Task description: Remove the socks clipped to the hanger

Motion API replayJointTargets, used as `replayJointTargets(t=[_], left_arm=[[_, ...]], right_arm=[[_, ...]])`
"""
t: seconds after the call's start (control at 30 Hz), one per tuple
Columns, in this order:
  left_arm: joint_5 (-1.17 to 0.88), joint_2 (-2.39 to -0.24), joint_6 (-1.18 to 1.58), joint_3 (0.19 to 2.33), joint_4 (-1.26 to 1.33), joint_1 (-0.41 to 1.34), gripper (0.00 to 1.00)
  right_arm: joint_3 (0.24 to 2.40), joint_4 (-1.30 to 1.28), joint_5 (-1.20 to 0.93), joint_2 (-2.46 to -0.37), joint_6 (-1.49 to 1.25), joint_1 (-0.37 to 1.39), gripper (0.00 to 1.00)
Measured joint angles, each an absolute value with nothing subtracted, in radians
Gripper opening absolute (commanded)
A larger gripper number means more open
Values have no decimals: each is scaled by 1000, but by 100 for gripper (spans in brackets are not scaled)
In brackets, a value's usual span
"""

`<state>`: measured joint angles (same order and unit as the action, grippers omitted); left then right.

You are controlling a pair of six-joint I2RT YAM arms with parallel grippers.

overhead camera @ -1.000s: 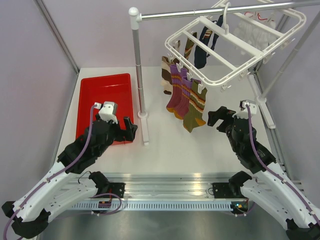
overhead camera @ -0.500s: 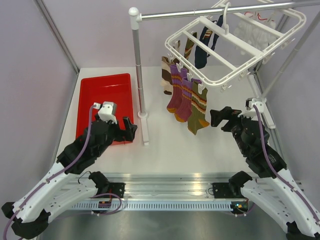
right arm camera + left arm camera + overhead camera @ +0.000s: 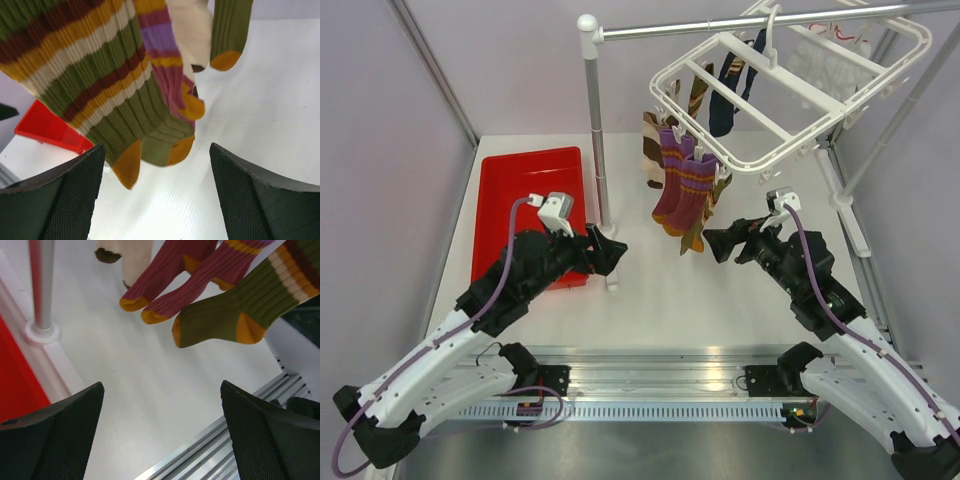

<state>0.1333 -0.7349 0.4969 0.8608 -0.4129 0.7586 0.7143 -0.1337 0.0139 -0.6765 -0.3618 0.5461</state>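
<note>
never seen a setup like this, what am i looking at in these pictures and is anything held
Two robot arms are mounted on a metal frame at the front edge of a white table. One picture looks down from above; the other two come from wrist cameras, the dark wedges being their fingers. Striped socks hang clipped to a white hanger on a metal rail; a red tray lies at left. The left gripper and right gripper are open near the socks, holding nothing.
</note>
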Motion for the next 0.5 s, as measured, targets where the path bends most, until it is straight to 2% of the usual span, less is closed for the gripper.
replayJointTargets(t=[0.27, 0.5], left_arm=[[7, -922, 579, 815, -135, 768, 100], [-37, -1001, 587, 811, 25, 809, 100]], right_arm=[[698, -113, -33, -636, -360, 546, 87], [698, -100, -53, -606, -362, 546, 87]])
